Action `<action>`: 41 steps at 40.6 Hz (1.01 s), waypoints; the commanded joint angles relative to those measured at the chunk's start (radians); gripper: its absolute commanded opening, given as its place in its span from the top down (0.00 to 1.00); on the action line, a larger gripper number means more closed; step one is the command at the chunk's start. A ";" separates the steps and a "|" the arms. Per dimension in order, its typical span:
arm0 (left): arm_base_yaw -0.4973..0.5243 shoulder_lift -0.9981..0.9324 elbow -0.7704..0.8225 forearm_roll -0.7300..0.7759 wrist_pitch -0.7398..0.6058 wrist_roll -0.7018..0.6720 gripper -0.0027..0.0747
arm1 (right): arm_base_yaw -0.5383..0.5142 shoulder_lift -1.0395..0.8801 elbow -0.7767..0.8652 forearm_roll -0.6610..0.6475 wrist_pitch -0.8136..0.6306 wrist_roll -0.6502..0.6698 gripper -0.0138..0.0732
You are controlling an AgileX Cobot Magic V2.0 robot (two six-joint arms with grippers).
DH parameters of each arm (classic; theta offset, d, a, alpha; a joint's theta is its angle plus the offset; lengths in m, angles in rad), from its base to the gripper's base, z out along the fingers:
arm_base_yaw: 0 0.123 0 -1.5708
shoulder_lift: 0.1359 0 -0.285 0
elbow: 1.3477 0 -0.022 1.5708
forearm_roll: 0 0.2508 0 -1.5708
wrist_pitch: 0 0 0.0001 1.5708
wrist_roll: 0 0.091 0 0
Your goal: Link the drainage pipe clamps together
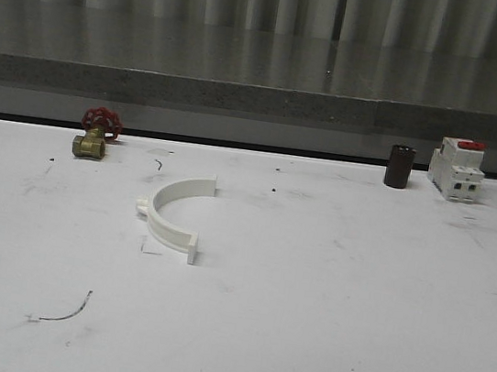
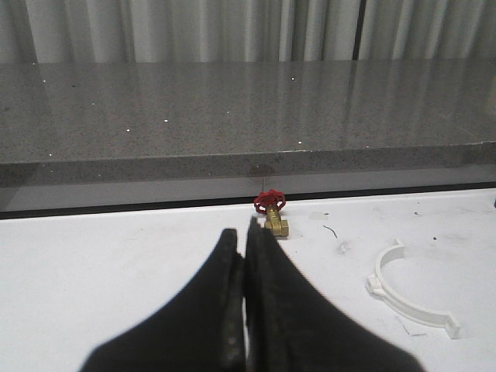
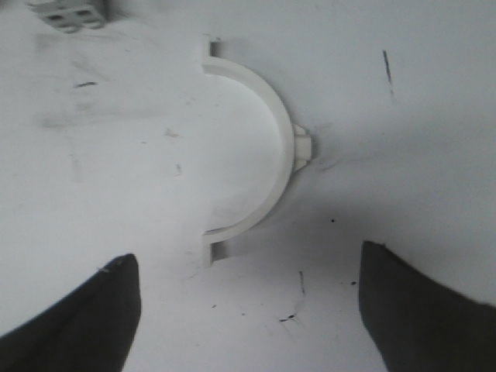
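Nothing joined yet; one white half-ring clamp [image 1: 171,211] lies mid-desk [image 1: 321,326]; left gripper [image 2: 244,240] clenched empty; right gripper [image 3: 248,271] spread above another at the right.

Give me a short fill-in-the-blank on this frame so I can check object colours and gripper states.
1. The brass valve has a ____ handwheel.
2. The left gripper has its fingers pressed ____.
3. The right gripper hangs ____ over a white clamp half.
4. The circuit breaker stands beside a dark ____.

Missing words: red; shut; open; cylinder
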 commanded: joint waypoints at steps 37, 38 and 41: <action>0.001 0.010 -0.023 0.009 -0.078 0.001 0.99 | -0.084 0.457 -0.355 0.069 0.090 -0.172 0.22; 0.001 0.010 -0.023 0.009 -0.078 0.001 0.99 | -0.084 0.461 -0.355 0.070 0.092 -0.172 0.25; 0.001 0.010 -0.023 0.009 -0.078 0.001 0.99 | -0.084 0.470 -0.355 0.077 0.098 -0.172 0.32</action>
